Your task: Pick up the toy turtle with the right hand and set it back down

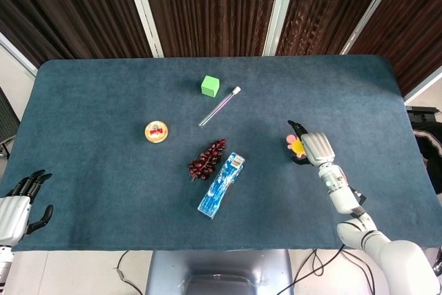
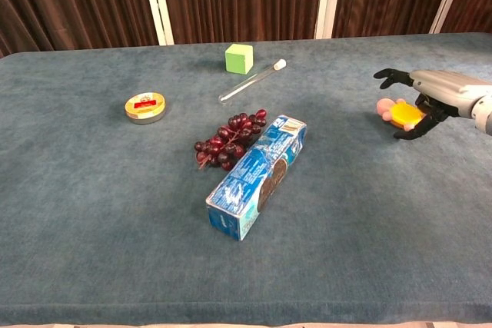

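The toy turtle, yellow-orange with a pink head, lies on the blue table cloth at the right side. My right hand hovers just right of it, fingers spread wide to either side of the toy and not closed on it. My left hand hangs off the table's front left corner, fingers apart and holding nothing; the chest view does not show it.
A blue snack box and a bunch of dark grapes lie mid-table. A test tube, a green cube and a small round tin sit further back and left. The table's right edge is well away from the hand.
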You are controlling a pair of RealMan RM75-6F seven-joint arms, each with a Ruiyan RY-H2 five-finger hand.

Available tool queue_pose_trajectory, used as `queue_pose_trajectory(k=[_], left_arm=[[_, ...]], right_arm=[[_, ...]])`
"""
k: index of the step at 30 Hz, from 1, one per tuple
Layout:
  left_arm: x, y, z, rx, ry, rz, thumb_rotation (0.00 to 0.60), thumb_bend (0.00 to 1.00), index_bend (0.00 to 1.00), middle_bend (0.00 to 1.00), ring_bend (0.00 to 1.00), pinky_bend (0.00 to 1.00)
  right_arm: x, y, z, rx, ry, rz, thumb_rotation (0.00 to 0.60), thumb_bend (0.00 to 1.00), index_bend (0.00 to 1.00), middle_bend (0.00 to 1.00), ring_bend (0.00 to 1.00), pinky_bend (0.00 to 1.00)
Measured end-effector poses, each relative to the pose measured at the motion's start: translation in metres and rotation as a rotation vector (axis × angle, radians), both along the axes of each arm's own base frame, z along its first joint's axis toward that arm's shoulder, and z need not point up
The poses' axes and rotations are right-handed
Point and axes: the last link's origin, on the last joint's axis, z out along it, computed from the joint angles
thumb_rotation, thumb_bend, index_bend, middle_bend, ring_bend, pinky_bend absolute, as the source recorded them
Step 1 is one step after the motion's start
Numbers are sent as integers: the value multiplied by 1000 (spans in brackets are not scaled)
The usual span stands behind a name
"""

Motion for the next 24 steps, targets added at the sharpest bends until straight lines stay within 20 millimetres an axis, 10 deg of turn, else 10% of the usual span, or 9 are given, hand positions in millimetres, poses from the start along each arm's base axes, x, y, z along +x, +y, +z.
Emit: queue_pose_trajectory(k=[5, 12, 24], left_arm=[[0, -1, 0, -1, 0, -3, 600, 411, 172, 102, 158, 398], [0, -2, 2, 7, -5, -2, 600, 410, 172, 102, 159, 399], [2, -4, 1, 7, -1, -10, 600, 411, 172, 102, 159, 398]], right_arm=[[4, 18, 9, 19, 21, 40, 600, 67, 0, 135, 593, 792], [7, 51, 37, -9, -12, 49, 600, 67, 4, 117, 167, 256], [-4, 138, 108, -155, 51, -74, 600, 67, 0, 0, 0, 5]])
